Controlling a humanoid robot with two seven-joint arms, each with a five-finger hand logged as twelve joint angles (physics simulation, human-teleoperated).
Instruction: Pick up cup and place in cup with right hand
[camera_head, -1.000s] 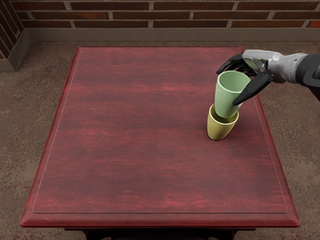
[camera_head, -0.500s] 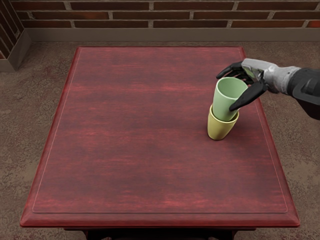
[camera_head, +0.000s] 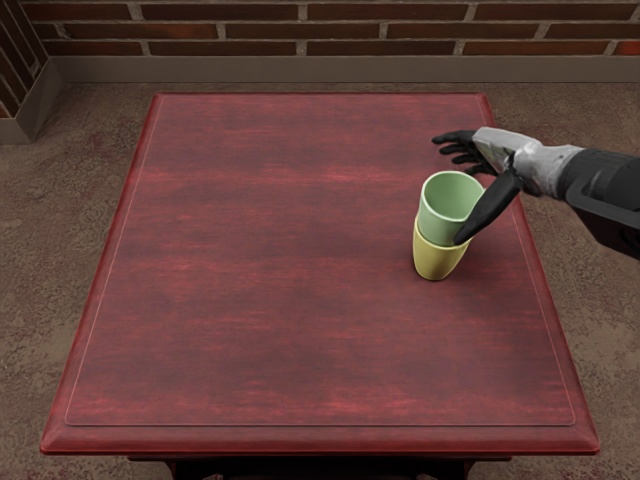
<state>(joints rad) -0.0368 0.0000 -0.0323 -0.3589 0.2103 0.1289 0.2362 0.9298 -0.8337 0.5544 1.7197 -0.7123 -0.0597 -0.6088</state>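
My right hand reaches in from the right edge, its fingers spread behind the green cup and its thumb along the cup's right side. The green cup sits upright inside the yellow cup, its upper part standing out above the yellow rim. The yellow cup rests upright on the right part of the table. The thumb tip overlaps the place where the two cups meet; whether it touches them cannot be told.
The red wooden table extends to the left and front of the cups. Its right edge runs beneath the right forearm. A brick wall stands beyond the far side.
The green cup has gone down into the yellow cup and shifted slightly left. My right hand has lowered, and its fingers have opened away from the green cup.
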